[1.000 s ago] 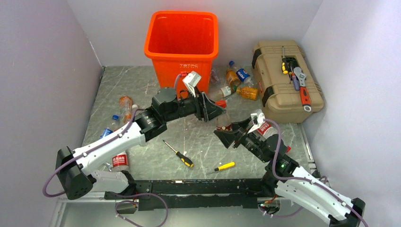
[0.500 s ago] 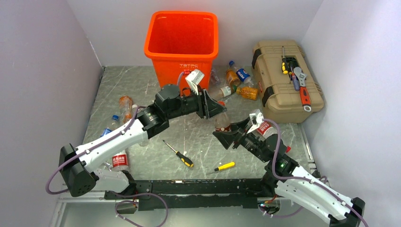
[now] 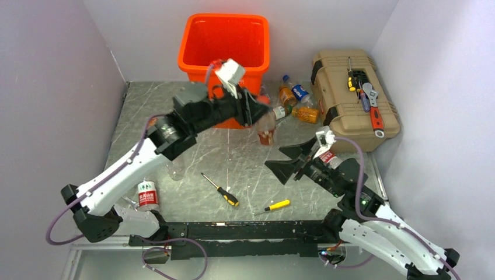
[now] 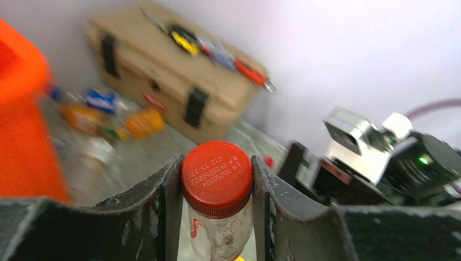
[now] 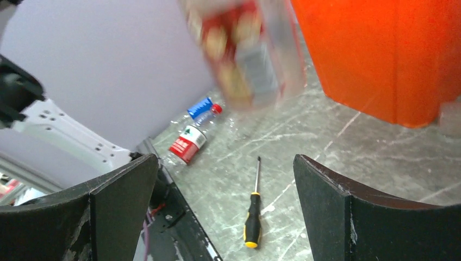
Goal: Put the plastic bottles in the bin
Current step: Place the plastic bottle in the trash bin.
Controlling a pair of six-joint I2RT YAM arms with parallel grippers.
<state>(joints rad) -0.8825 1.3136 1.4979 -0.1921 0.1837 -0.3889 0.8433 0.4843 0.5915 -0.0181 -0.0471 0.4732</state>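
overhead looks down; close wrist views share the bin (image 5: 380,54).

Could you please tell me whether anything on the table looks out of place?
A black-and-yellow screwdriver and a yellow screwdriver lie loose on the table, though the other tools sit on the tan toolbox.

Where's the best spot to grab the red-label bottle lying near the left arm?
Probably across its labelled middle, coming straight down from above: the red-label bottle lies flat on its side on the table, its round body facing up.
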